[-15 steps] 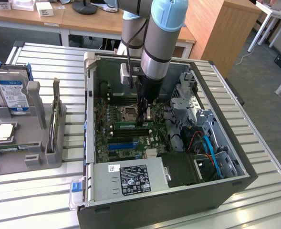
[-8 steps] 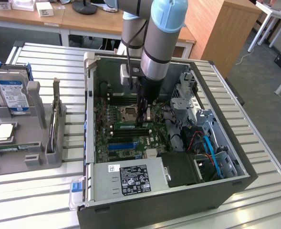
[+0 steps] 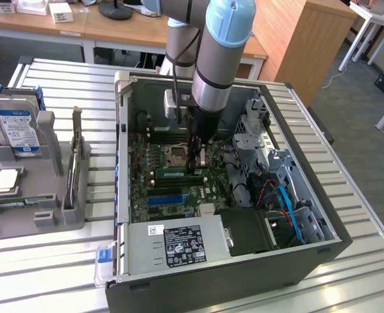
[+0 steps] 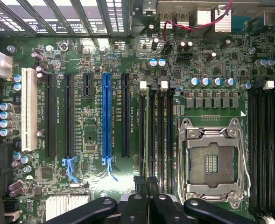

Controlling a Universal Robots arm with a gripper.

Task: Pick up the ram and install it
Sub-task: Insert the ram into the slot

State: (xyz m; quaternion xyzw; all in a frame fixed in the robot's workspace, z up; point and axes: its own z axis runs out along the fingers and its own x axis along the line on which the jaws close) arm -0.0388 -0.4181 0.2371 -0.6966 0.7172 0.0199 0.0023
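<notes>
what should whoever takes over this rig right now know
Gripper: fingers shut on the ram, inside the open computer case.
Ram: upright, edge down at the memory slots beside the empty processor socket.
Done: ram picked up and brought to the slots.
Left: seating; cannot tell whether it is fully in.

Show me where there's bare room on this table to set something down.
Bare table: the strip between holder and case; the near corner by the holder; the exterior view's right of the case. Crowded inside the case around the gripper.
</notes>
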